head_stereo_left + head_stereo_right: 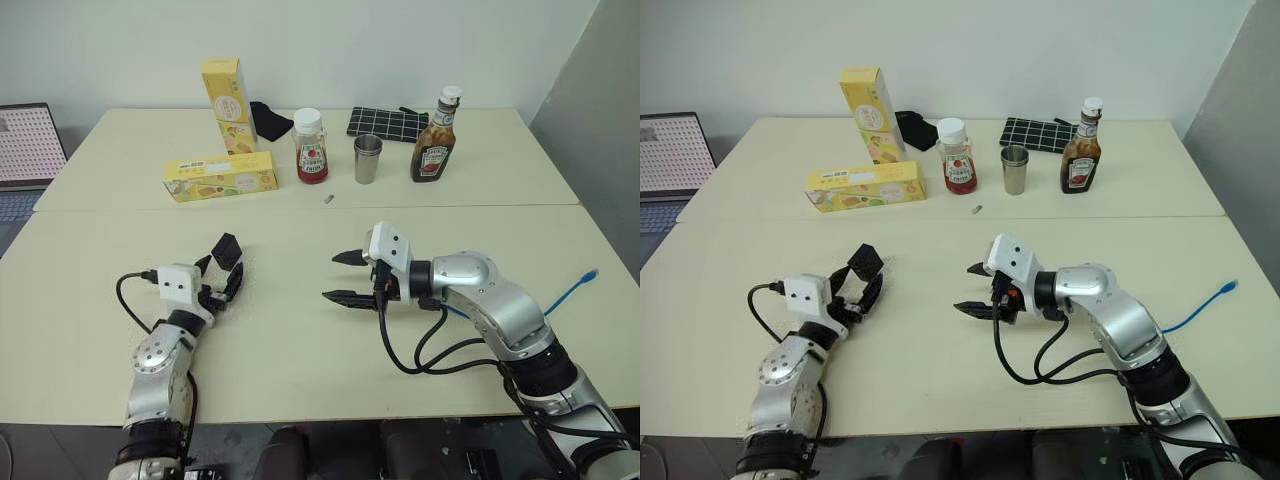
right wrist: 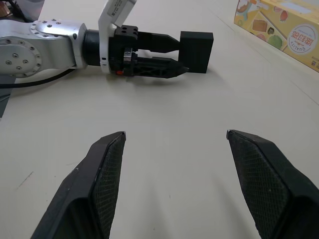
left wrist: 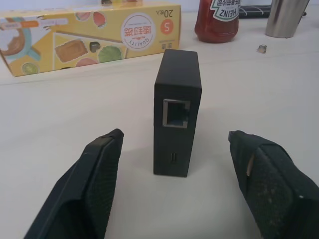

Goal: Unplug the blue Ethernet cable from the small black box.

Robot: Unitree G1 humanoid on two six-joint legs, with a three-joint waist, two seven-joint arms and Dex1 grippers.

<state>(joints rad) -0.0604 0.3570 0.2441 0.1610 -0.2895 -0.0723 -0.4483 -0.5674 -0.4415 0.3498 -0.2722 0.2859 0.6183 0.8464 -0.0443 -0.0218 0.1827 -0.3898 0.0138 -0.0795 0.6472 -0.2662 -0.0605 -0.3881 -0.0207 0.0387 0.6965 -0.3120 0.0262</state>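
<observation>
Blue Ethernet cable (image 1: 577, 287) lies off at the right edge of the bench (image 1: 300, 350), beyond the right arm, its clear plug end up in the air and attached to nothing. The small black box (image 3: 177, 112) stands on its narrow edge near the left side of the bench, its port facing the left tool (image 1: 224, 287) and visibly empty, so by the look of it the unplugging itself is done.

What could go wrong now is mostly clumsiness around that box. It is tall and thin on a small footprint, so a nudge from either finger of the left tool would likely tip it over. The left tool has its fingers spread apart, one to each side of the box, gripping nothing; from the left wrist view the box sits just ahead of the tips, between them but not touching. Pulling back crooked could clip it.

The right tool (image 1: 345, 277) hangs over the middle of the bench with its fingers apart as well, holding nothing, pointing toward the left arm. The cable is well apart from it, behind its elbow. If that arm swings back toward its own side, it could snag the loose blue cord and drag it off the bench.
</observation>
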